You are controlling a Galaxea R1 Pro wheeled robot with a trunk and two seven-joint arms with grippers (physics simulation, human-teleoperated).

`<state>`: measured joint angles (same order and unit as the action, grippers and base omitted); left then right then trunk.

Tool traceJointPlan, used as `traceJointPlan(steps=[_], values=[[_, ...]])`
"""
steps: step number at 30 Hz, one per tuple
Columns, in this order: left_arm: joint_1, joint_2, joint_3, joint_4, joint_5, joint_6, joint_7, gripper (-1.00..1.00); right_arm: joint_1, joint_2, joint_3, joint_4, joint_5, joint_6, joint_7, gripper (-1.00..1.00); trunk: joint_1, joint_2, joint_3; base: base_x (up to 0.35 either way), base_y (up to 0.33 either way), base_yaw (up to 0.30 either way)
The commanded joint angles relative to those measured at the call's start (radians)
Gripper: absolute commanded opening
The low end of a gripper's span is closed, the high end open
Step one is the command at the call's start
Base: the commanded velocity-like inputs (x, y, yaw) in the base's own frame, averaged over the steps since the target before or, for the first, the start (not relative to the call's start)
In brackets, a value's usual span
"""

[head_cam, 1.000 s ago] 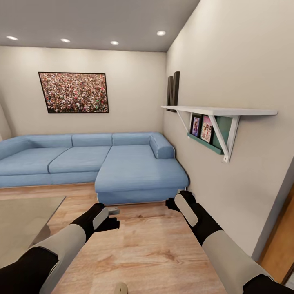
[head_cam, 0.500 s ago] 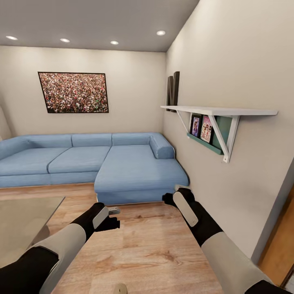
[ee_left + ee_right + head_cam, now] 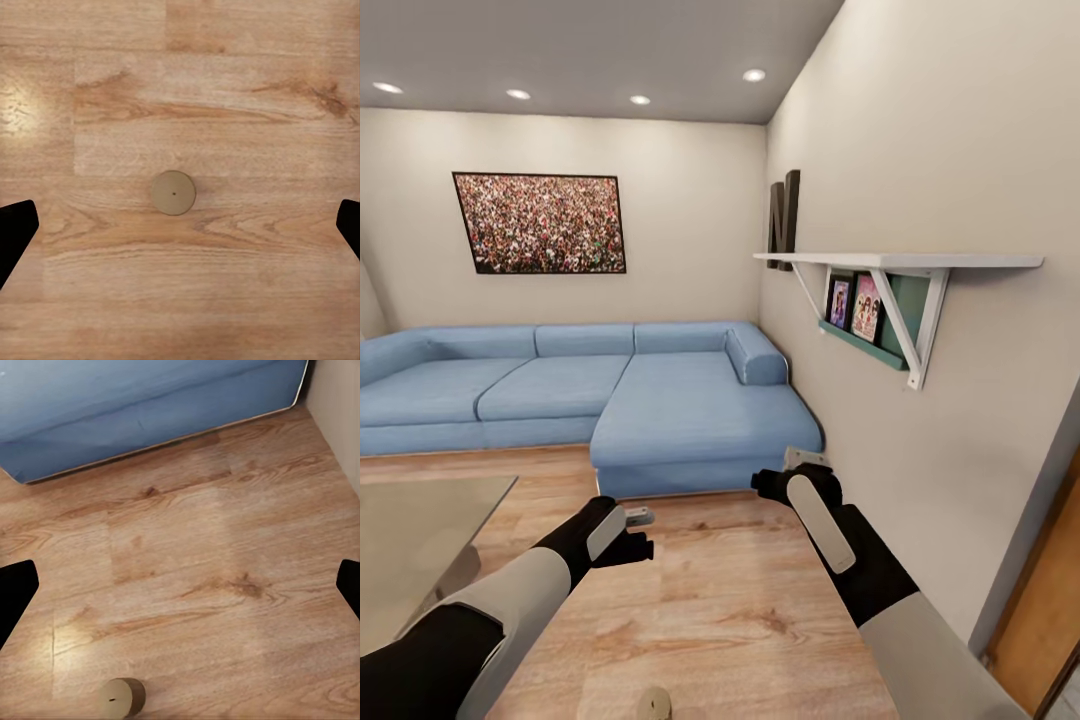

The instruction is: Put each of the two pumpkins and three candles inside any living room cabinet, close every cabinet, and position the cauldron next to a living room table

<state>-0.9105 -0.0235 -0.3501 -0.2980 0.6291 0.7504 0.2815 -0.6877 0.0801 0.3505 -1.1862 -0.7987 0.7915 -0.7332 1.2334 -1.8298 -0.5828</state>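
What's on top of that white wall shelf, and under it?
On the white shelf a dark N-shaped letter stands at its far end. Beneath it, a teal ledge holds framed pictures. The rest of the shelf's top is out of sight.

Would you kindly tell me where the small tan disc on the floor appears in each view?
Head view: disc at the bottom edge, between the arms.
Left wrist view: disc near the centre, on bare floor.
Right wrist view: disc at the bottom edge.
Shared landmark: wood floor.
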Motion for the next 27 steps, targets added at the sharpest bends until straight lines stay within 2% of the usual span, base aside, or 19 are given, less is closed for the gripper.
traceJointPlan(steps=[1,27], values=[[-0.001,0.001,-0.007,-0.001,0.011,0.003,0.007,1.0,-0.001,0.0,0.001,-0.001,-0.009,0.002,-0.01,1.0,0.004,-0.008,-0.004,0.0,0.0,0.0],[-0.001,-0.001,-0.006,0.0,0.011,0.004,0.0,1.0,0.0,0.003,0.005,0.002,-0.019,0.005,-0.009,1.0,0.104,-0.19,-0.086,0.0,0.0,0.0]])
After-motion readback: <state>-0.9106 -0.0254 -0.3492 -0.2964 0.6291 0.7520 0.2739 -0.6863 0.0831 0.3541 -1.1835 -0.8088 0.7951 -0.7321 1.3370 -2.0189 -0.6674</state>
